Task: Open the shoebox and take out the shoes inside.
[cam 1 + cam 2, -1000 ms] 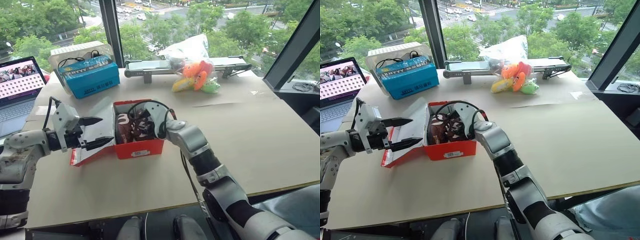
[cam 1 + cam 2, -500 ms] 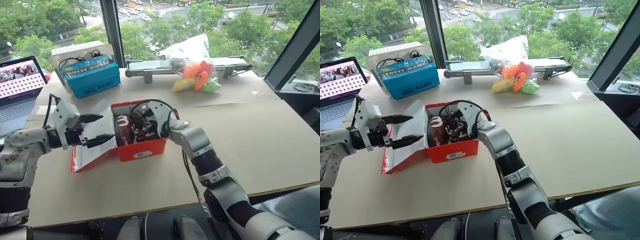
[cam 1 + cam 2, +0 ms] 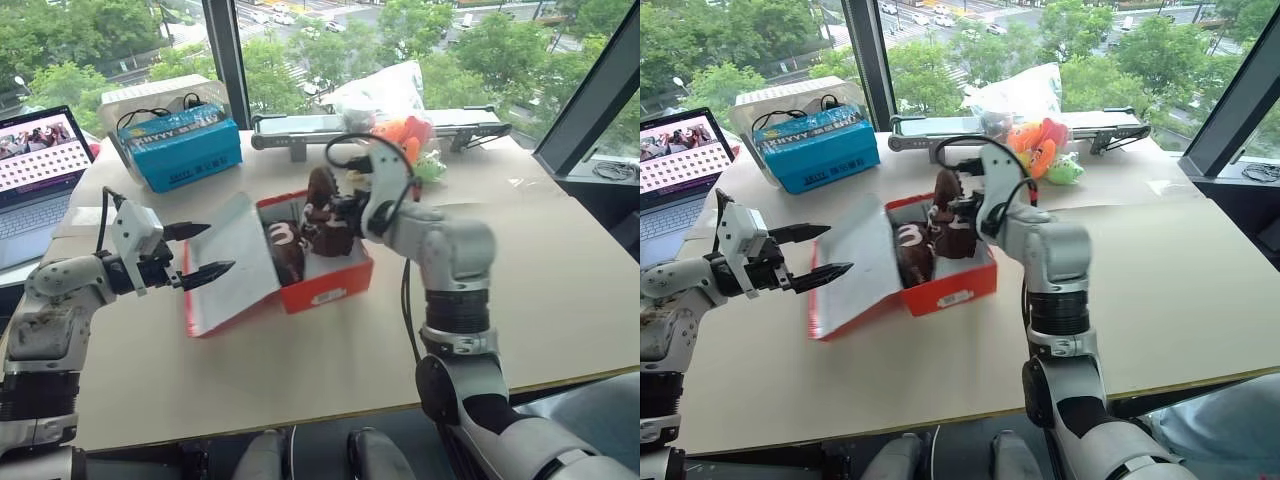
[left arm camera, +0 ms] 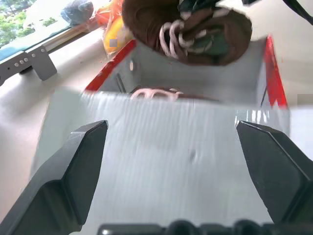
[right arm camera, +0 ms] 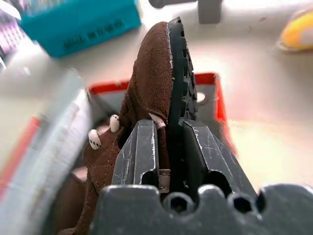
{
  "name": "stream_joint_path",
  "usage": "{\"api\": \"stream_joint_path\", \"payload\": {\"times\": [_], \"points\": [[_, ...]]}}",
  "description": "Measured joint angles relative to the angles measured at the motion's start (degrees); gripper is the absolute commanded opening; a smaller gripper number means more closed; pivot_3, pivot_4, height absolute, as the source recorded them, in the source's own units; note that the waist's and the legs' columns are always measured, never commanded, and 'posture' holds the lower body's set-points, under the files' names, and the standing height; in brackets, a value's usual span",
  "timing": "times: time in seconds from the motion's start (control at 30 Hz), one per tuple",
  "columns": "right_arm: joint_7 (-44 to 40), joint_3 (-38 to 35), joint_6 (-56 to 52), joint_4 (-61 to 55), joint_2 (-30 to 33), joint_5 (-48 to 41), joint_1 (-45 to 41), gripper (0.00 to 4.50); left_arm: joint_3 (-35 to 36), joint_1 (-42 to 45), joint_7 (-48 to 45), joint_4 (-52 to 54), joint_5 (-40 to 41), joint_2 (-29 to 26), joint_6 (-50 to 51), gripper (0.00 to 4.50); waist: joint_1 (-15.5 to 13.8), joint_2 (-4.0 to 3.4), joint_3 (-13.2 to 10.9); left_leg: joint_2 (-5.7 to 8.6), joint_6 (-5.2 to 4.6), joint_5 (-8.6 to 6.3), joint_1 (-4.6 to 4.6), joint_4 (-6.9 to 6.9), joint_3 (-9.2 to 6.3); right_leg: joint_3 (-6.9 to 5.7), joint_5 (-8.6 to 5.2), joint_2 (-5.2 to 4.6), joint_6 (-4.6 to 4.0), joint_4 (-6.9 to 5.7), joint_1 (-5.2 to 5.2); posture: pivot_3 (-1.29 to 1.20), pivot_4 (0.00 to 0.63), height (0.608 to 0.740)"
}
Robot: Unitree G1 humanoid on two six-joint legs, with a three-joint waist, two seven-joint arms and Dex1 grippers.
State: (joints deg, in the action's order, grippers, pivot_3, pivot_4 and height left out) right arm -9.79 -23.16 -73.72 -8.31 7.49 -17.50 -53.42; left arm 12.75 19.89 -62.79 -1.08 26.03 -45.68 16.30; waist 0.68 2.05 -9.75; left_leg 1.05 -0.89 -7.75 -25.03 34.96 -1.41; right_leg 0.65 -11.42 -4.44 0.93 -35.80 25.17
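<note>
Right gripper (image 5: pixel 168 147): pinched on one brown shoe (image 3: pixel 322 205), raised above the open shoebox (image 3: pixel 335 283).

Left gripper (image 3: pixel 205 250): fingers spread, level, just beside the lid's (image 3: pixel 232 262) white inner face, touching nothing. Second shoe (image 3: pixel 285 250), dark brown with white marking, lies inside the red box at mid-table. Behind: blue box (image 3: pixel 185 152), plush toys (image 3: pixel 405 140), laptop (image 3: pixel 40 165) at far left.

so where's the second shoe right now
In the head views it lies inside the open shoebox at table centre, second shoe by the propped lid, just left of the shoe that the right end effector lifts.
</note>
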Motion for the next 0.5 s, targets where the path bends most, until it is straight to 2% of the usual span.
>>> {"api": "stream_joint_path", "payload": {"times": [0.13, 0.23, 0.4, 0.5], "points": [[-0.18, -5.64, -2.79, -0.58, 4.65, -1.60, 5.59, 0.50, -0.22, -0.71, -0.45, -0.02, -0.23, -0.01, -0.28, 4.50, 0.26, -0.04, -0.02, -0.04, 0.00, 0.00, 0.00, -0.01, 0.07, 0.05, -0.01, 0.02, 0.00, -0.03, 0.04, 0.00, 0.150, 0.740], [-0.07, -6.24, -3.30, -0.58, 4.24, -2.02, 8.24, 0.50, -0.79, -0.49, -0.55, -0.01, -0.36, 0.05, -0.94, 4.50, 1.66, -0.13, -0.07, -0.12, -0.01, 0.01, 0.04, -0.02, 0.18, 0.19, -0.01, 0.11, -0.01, -0.15, 0.09, 0.00, 0.150, 0.740], [-0.09, -6.67, -2.01, 1.03, 4.38, -3.49, 9.79, 0.50, -1.67, 0.43, -0.80, -0.02, -0.71, 0.08, -1.04, 4.50, 1.86, -0.13, -0.08, -0.05, -0.03, 0.02, 0.05, 0.02, 0.26, 0.18, -0.02, 0.09, 0.05, -0.15, 0.04, 0.00, 0.150, 0.740], [-1.56, -7.67, 2.54, 9.93, 10.27, -3.50, 10.28, 0.50, -2.12, 0.49, -1.15, -0.06, -0.80, 0.08, -1.04, 4.50, 1.27, -0.14, -0.09, 0.01, -0.04, 0.02, 0.04, 0.10, 0.60, 0.14, -0.19, 0.04, 0.55, -0.01, -0.13, 0.00, 0.150, 0.740]]}}
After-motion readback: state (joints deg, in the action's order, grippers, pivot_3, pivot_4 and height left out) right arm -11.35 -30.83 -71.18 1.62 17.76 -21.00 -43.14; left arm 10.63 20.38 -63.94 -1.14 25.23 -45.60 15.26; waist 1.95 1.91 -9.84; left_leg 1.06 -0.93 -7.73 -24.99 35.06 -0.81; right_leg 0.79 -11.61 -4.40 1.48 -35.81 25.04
